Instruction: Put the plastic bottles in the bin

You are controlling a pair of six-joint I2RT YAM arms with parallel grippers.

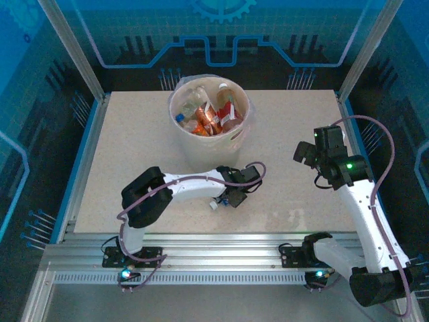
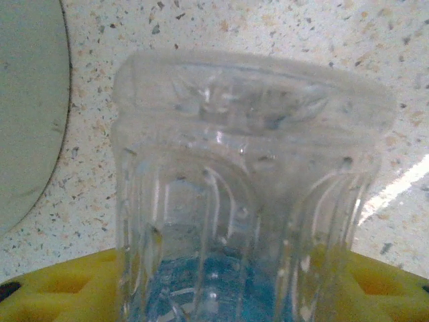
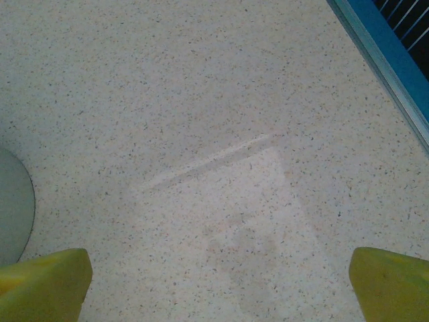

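Closest to the arm bases, the left end effector (image 1: 231, 194) is down low on the bench (image 1: 134, 147), wrapped around a clear bottle (image 2: 248, 168) that's lying on its side near the front middle. From overhead you can see the bottle's white cap (image 1: 213, 204) poking out to the left of the fingers. In the left wrist cam the bottle is right up in the lens: ribbed clear plastic with a bit of blue lower down. The yellow pads (image 2: 60, 288) sit tight against both sides, so I'd call that closed on the bottle, which is resting on the bench.

Over on the right, the right end effector (image 3: 220, 285) hangs above bare bench with its yellow fingertips spread wide and nothing between them.

Further back, near the middle of the bench, is the bin (image 1: 201, 153), a round white bucket with a clear bag liner. There's a pile of plastic bottles (image 1: 213, 111) in it, with red and orange labels showing.
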